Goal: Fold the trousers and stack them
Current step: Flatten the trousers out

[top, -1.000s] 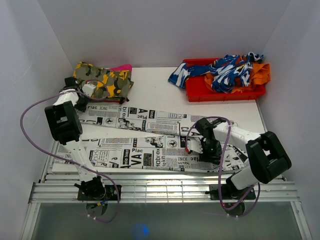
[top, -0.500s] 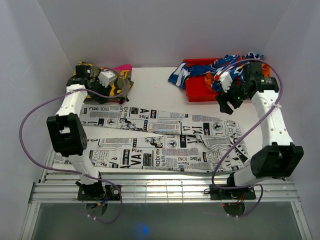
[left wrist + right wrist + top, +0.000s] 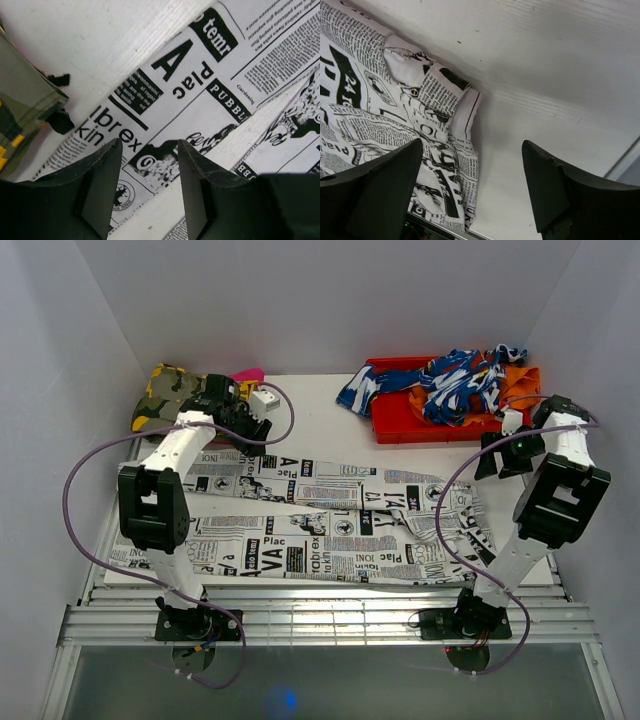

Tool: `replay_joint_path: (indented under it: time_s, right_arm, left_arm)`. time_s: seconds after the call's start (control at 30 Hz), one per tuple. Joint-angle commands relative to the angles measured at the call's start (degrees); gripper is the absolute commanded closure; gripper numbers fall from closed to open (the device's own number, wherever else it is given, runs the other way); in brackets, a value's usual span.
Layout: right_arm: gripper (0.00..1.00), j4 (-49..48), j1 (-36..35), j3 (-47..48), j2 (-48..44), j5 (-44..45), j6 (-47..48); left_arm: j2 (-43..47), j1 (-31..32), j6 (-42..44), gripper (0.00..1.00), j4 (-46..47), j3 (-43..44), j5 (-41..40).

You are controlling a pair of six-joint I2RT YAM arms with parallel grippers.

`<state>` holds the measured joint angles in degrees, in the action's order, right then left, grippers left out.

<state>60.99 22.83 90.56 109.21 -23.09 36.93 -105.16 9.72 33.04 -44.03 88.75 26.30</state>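
Trousers, long white cloth pair printed with black newsprint (image 3: 300, 550), spread flat on white desk (image 3: 320, 420), directly beneath left claw (image 3: 148, 150) (fingers apart, empty). Right claw (image 3: 471, 150) wide apart, empty, above waist edge.

Only thing with any writing on it is the trousers (image 3: 320, 530), newspaper print all over. From above I can make out "Plac", "brex", "VA" and a big "A". The left wrist view gives "A", "plac", "temr", "PUBBL", "brex" and "kin". The right wrist view shows a "24". The small column text is too fine to read.
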Motion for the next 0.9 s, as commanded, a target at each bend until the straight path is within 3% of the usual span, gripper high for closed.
replay_joint_path:
  time_s: [0.0, 0.13, 0.3, 0.43, 0.5, 0.57, 0.63, 0.7, 0.73, 0.77, 0.83, 0.87]
  right_arm:
    - [0.15, -5.09, -0.86, -2.23, 0.91, -4.67, -8.79]
    - [0.15, -6.58, -0.86, -3.29, 5.3, -8.63, -14.85]
    - [0.21, -7.11, -0.86, -3.73, 9.09, -13.37, -16.01]
    - [0.35, -6.33, -0.86, -3.9, 10.32, -18.38, -15.49]
    - [0.49, -5.89, -0.77, -4.25, 9.36, -20.76, -13.91]
    - [0.6, -6.14, -0.86, -5.3, 5.68, -22.51, -11.8]
    - [0.62, -5.97, -0.94, -7.67, 0.43, -23.75, -7.59]
    - [0.69, -5.36, -1.21, -9.7, -3.46, -24.81, -4.16]
    - [0.78, -4.92, -2.77, -13.19, -9.39, -24.46, 2.21]
    - [0.9, -3.79, -4.7, -16.0, -13.45, -22.54, 7.4]
    - [0.92, -9.36, -16.0, -34.28, -32.12, -12.56, 20.93]
    - [0.92, -12.62, -20.5, -37.53, -38.22, -8.24, 22.47]
  left_arm:
    - [5.22, -0.4, -1.4, 0.41, -0.71, -2.61, -0.55]
    - [7.16, -0.4, -1.05, 0.41, -1.32, -3.93, -1.78]
    - [8.13, -0.4, -1.48, 0.41, -2.46, -3.33, -3.19]
    - [7.87, -0.31, -2.01, 0.41, -3.52, -1.92, -4.07]
    - [7.96, -0.4, -2.01, 0.41, -4.13, -1.65, -4.16]
    - [8.31, -0.4, -2.01, 0.41, -4.13, -1.74, -4.42]
    - [8.57, -0.31, -2.1, 0.41, -4.22, -1.91, -4.59]
    - [9.18, -0.31, -2.1, 0.41, -4.22, -2.79, -4.42]
    - [9.71, -0.4, -2.01, 0.41, -3.96, -3.66, -4.59]
    - [10.41, -0.4, -1.84, 0.41, -3.78, -5.41, -4.68]
    - [12.95, -0.31, -1.4, 0.42, -1.95, -10.32, -5.56]
    - [13.92, -0.31, -1.4, 0.42, -1.15, -12.27, -6.17]
